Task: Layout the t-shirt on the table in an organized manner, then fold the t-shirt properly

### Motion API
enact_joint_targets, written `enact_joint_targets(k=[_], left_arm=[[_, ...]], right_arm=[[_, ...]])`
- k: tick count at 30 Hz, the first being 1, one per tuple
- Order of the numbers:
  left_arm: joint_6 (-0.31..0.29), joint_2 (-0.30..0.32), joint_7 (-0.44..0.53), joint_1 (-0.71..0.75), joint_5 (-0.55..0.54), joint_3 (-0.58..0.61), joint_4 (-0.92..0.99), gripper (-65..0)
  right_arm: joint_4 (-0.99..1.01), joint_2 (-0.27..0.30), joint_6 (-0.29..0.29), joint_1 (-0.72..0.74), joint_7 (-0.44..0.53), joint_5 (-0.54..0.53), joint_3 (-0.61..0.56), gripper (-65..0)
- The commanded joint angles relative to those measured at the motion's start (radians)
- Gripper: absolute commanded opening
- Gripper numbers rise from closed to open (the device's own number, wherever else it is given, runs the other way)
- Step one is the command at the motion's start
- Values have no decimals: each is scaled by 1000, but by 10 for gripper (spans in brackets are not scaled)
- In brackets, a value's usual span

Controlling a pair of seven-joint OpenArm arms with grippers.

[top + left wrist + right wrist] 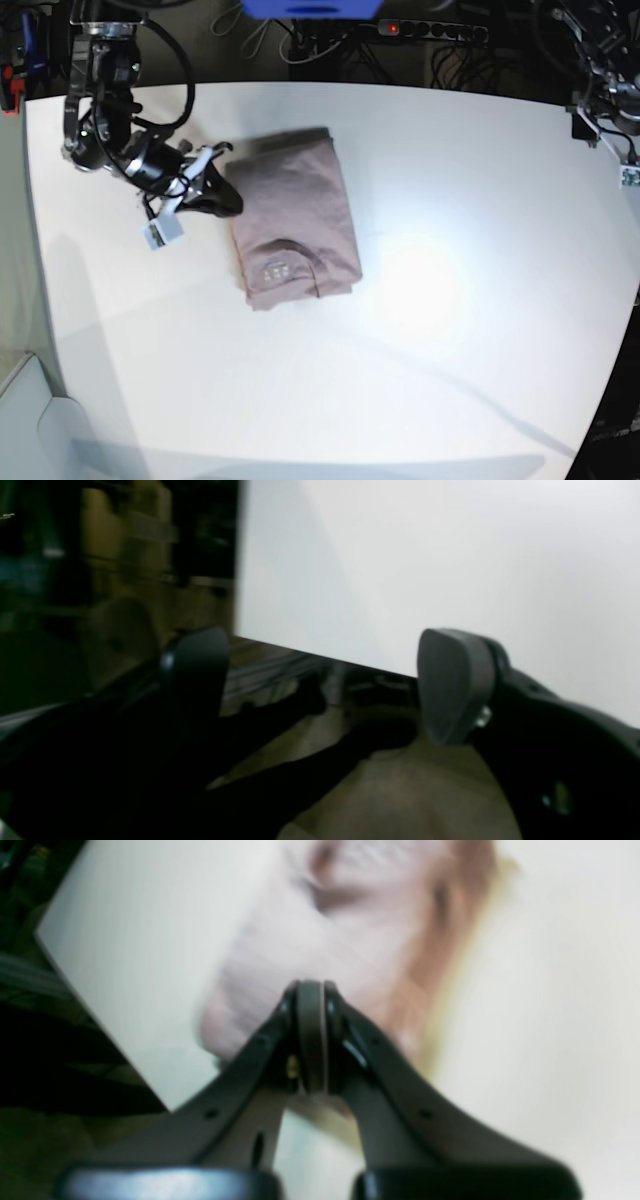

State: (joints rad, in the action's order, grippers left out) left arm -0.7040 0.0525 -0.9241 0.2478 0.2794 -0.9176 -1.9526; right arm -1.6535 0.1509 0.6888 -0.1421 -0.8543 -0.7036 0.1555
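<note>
Lying folded on the table (420, 350), the t-shirt (295, 215) beside right gripper (232, 203)

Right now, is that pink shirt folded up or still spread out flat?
Folded. The t-shirt lies as a compact rectangle on the table, no sleeves sticking out, neck label showing on top.

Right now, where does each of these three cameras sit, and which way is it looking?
Base: overhead, looking down on the large white table, the folded mauve-pink fabric t-shirt and the right arm's tool.
Left wrist: on the left arm, looking past its open tool at the table's edge and the floor.
Right wrist: behind the shut right tool, facing the blurred t-shirt.
Shared: base and right wrist both show the t-shirt.
</note>
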Motion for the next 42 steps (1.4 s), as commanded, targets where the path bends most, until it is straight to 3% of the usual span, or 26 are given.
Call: enact_joint_targets(k=[1, 6, 24, 26, 31, 32, 42], left_arm=[[6, 13, 13, 3, 4, -4, -26, -74], [6, -18, 13, 17, 4, -4, -31, -74], [6, -18, 13, 45, 4, -4, -31, -88], [6, -18, 13, 45, 4, -4, -31, -155], [6, -23, 3, 46, 4, 1, -31, -510], [6, -32, 3, 46, 4, 2, -31, -547], [6, -101, 13, 150, 4, 2, -28, -584]], right_arm=[[16, 17, 9, 11, 17, -17, 6, -650], [100, 40, 9, 16, 19, -18, 5, -650], [72, 28, 9, -44, 20, -20, 20, -650], [29, 37, 9, -54, 22, -20, 59, -650], [-109, 52, 9, -120, 14, -18, 172, -650], [-129, 54, 9, -136, 14, -18, 194, -650], [-195, 46, 9, -370, 23, -17, 447, -650]])
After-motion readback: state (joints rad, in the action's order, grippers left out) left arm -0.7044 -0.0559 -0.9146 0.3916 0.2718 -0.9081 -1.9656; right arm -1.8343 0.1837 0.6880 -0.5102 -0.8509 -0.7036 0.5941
